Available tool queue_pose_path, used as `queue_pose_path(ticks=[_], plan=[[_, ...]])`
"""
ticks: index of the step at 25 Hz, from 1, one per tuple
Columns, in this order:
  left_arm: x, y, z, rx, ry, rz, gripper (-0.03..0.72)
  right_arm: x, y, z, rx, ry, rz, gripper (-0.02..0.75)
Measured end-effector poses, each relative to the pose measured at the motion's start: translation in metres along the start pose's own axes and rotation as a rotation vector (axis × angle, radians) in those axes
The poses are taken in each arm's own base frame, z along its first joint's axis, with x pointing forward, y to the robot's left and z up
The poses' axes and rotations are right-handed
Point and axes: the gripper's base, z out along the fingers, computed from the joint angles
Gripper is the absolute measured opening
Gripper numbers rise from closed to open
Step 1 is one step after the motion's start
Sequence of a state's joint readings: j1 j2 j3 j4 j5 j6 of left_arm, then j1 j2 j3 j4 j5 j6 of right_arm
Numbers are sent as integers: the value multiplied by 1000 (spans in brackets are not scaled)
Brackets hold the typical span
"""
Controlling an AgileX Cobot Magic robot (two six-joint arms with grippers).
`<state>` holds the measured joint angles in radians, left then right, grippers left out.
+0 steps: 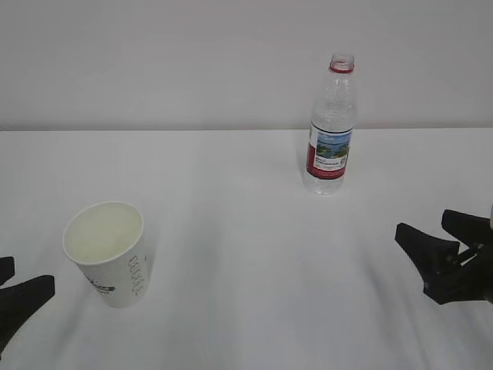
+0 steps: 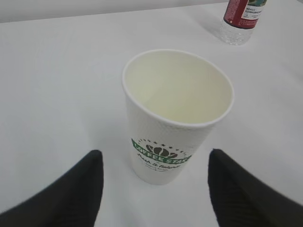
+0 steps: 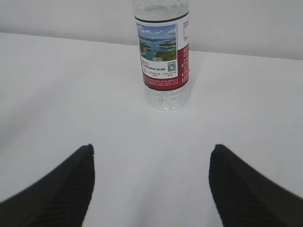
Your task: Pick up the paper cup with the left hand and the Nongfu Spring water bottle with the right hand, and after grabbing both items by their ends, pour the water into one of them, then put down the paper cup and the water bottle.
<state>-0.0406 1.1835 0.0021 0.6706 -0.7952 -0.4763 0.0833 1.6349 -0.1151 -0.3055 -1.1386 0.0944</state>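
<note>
The white paper cup (image 1: 108, 254) with its green logo stands upright at the near left of the table. My left gripper (image 1: 31, 279) sits just left of it, open. In the left wrist view the cup (image 2: 177, 113) stands just ahead of the gripper (image 2: 156, 152), centred between the two black fingers (image 2: 80, 189), untouched. The Nongfu Spring water bottle (image 1: 331, 127) stands upright and uncapped at the far right. My right gripper (image 1: 422, 223) hovers well short of it, open and empty. The right wrist view shows the bottle (image 3: 163, 56) straight ahead of the gripper (image 3: 151, 147). I cannot make out the water.
A white table (image 1: 246, 200) meets a plain pale wall (image 1: 154, 62) behind the bottle. The bottle's base (image 2: 241, 19) shows at the top right of the left wrist view, far beyond the cup.
</note>
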Motion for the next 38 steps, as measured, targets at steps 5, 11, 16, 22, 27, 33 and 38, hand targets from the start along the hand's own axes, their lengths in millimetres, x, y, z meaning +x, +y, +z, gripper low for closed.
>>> queue_pose_path(ticks=[5,11,16,22,27,33,38], plan=[[0,0,0,1,-2,0,444,0,1,0,-7,2,-3,568],[0,0,0,0,0,0,427,0,1,0,-15,2,-9,568],[-2,-1,0,10,-20,0,426,0,2,0,-17,0,-47,568],[-1,-6,0,67,-12,117,426,0,2,0,-17,-1,-65,568],[4,-6,2,82,21,122,456,0,2,0,-24,-1,-70,568],[17,-3,14,111,92,88,661,0,4,0,-45,0,-82,568],[18,2,21,97,52,110,687,1,6,0,-70,2,-94,568]])
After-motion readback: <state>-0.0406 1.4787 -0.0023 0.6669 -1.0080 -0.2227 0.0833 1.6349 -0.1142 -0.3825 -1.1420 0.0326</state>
